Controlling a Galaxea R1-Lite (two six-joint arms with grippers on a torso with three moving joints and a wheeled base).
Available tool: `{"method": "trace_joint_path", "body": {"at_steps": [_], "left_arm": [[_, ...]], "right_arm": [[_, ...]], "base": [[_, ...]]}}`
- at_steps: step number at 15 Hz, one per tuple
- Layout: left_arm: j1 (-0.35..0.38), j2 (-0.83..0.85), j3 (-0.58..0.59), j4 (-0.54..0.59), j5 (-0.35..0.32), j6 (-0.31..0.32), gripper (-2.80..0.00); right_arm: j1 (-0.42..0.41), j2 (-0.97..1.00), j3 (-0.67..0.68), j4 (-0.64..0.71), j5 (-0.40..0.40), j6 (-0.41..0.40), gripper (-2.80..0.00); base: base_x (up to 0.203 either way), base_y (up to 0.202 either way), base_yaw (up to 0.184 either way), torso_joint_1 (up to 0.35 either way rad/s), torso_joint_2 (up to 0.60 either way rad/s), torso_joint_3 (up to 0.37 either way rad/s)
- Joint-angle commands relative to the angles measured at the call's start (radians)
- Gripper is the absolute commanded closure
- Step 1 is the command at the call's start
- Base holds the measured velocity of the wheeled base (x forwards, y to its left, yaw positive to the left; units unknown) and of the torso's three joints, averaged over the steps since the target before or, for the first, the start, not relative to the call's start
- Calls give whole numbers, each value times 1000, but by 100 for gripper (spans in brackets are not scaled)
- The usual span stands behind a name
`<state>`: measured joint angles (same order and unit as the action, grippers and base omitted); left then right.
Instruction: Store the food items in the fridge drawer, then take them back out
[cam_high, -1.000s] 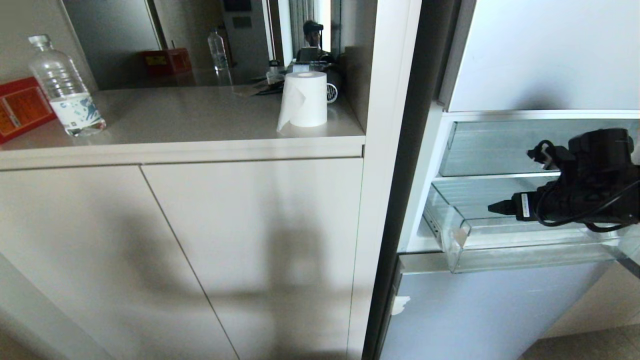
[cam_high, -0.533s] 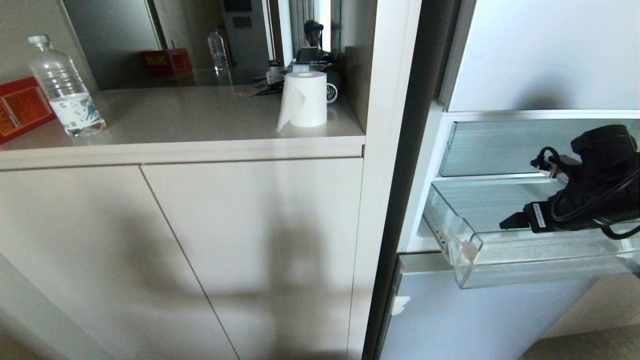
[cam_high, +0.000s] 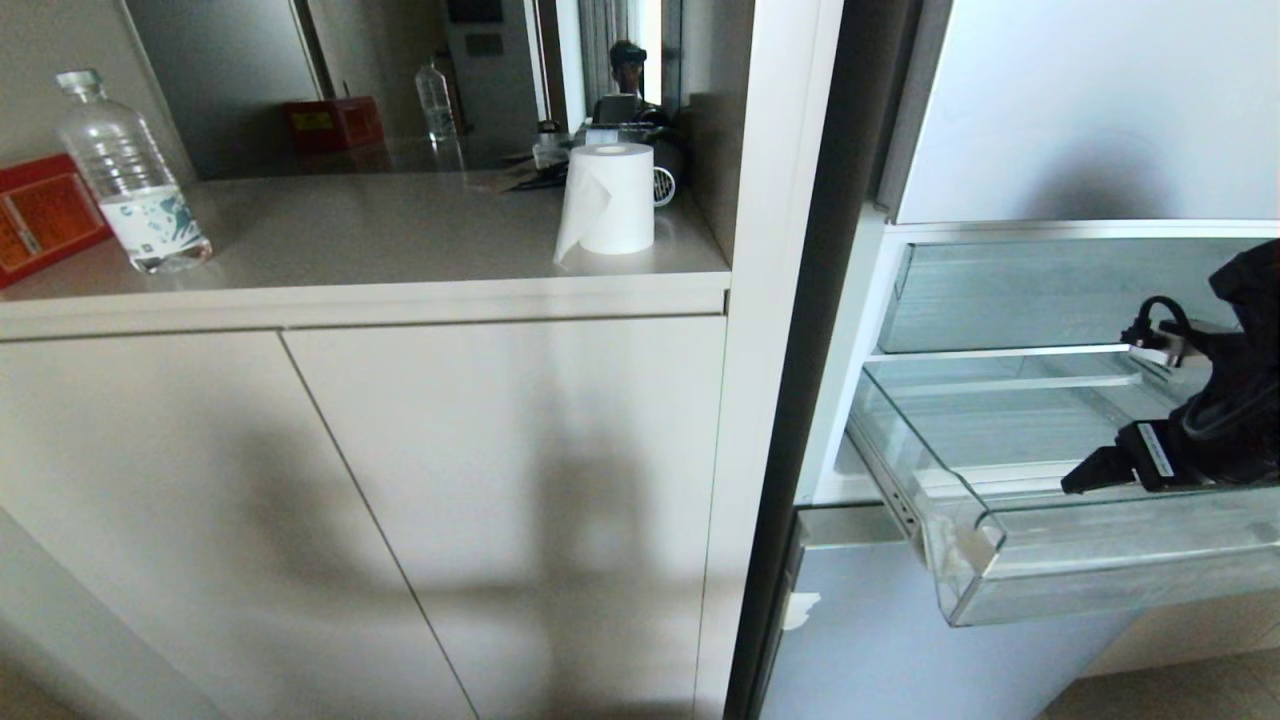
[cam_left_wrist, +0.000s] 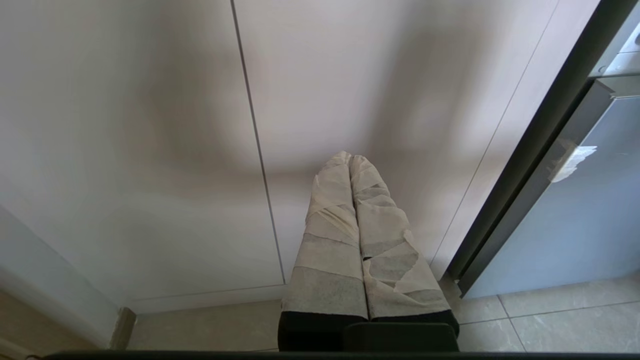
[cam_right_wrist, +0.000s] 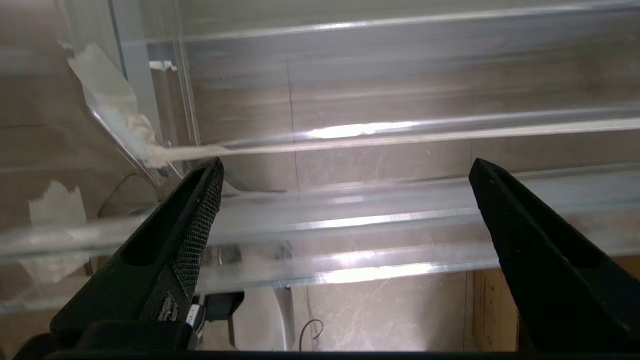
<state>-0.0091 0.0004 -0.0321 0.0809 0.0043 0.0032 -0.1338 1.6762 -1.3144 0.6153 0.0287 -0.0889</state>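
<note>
The right hand (cam_right_wrist: 345, 200) is spread wide and grasps nothing; its two black fingers (cam_right_wrist: 190, 220) straddle the thick clear front lip of the fridge drawer (cam_high: 1100, 585), apparently the position for hooking and hauling that lip. The drawer stands pulled out of the compartment above the blue-grey lower front (cam_high: 950, 660), presumably to expose its ribbed floor for loading. No fruit is visible in any view, so the food items cannot be located.

The left hand (cam_left_wrist: 352, 165) is clenched, its tape-wrapped fingers (cam_left_wrist: 330, 240) pressed together, parked low before the cabinet doors (cam_left_wrist: 150, 150).

The right wrist view alone shows both open fingers; the head view shows only that arm's wrist and one finger. The head view alone shows the second clear bin (cam_high: 1000, 295) behind, and the worktop (cam_high: 400, 240) with a paper roll (cam_high: 608, 198) and a water bottle (cam_high: 128, 175).
</note>
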Motion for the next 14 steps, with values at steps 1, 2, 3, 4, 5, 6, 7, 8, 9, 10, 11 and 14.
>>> {"method": "trace_joint_path", "body": {"at_steps": [1,2,3,4,5,6,7,8,9,10,11,14], "left_arm": [[0,0,0,0,0,0,0],[0,0,0,0,0,0,0],[0,0,0,0,0,0,0],[0,0,0,0,0,0,0],[0,0,0,0,0,0,0],[0,0,0,0,0,0,0],[0,0,0,0,0,0,0],[0,0,0,0,0,0,0],[0,0,0,0,0,0,0],[0,0,0,0,0,0,0],[0,0,0,0,0,0,0],[0,0,0,0,0,0,0]], "right_arm": [[-7,-35,27,3,2,-2,-280],[-8,-49,49,3,3,-8,-280],[-10,-65,73,3,3,-19,-280],[-13,-82,91,3,3,-24,-280],[-23,-96,104,3,3,-26,-280],[-30,-108,110,3,5,-26,-280],[-36,-118,114,3,6,-27,-280],[-38,-125,118,1,7,-26,-280],[-37,-127,118,0,8,-25,-280],[-36,-130,118,-2,10,-24,-280],[-36,-133,118,-2,10,-22,-280],[-35,-203,129,-51,63,-13,-280]], "base": [[0,0,0,0,0,0],[0,0,0,0,0,0],[0,0,0,0,0,0],[0,0,0,0,0,0],[0,0,0,0,0,0],[0,0,0,0,0,0],[0,0,0,0,0,0],[0,0,0,0,0,0],[0,0,0,0,0,0],[0,0,0,0,0,0],[0,0,0,0,0,0],[0,0,0,0,0,0]]}}
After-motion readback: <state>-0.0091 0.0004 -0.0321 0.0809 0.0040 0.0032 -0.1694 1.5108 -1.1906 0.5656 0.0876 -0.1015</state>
